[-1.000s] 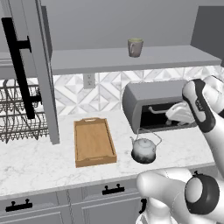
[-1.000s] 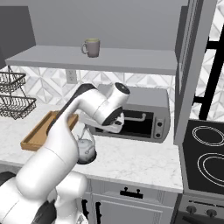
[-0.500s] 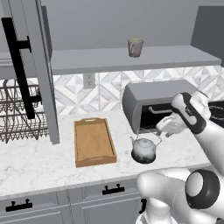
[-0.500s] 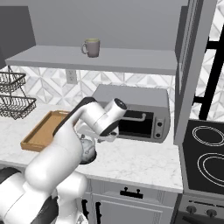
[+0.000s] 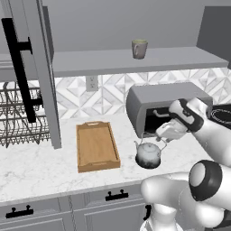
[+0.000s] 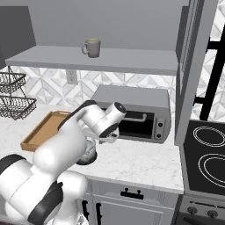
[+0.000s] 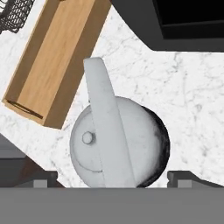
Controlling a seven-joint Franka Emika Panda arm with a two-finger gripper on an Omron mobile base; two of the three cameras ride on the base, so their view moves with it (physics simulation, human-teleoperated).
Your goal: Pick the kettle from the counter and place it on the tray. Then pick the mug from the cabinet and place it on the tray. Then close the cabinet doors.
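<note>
The silvery marbled kettle point(image 5: 148, 154) stands upright on the white marble counter point(image 5: 40, 169), right of the wooden tray point(image 5: 97, 146). My gripper point(image 5: 163, 136) hangs just above it, open. In the hand view the kettle point(image 7: 118, 144) lies between the two wide-apart fingertips point(image 7: 181, 178), its arched handle point(image 7: 105, 127) running up the middle, and neither fingertip touches it. The tray point(image 7: 57, 57) is bare. The grey-green mug point(image 5: 139, 48) stands on the cabinet shelf point(image 5: 113, 61), also seen as the mug point(image 6: 92, 47). A grey cabinet door point(image 5: 31, 67) stands open at the left.
A grey toaster oven point(image 5: 167, 103) with an open dark front sits right behind the kettle and close to my hand. A wire dish rack point(image 5: 18, 117) is at the far left. A black stove point(image 6: 206, 154) lies to the right, under another open door point(image 6: 193, 66).
My hand has come down and to the left from in front of the toaster oven to just over the kettle. The kettle, tray and mug have not moved.
</note>
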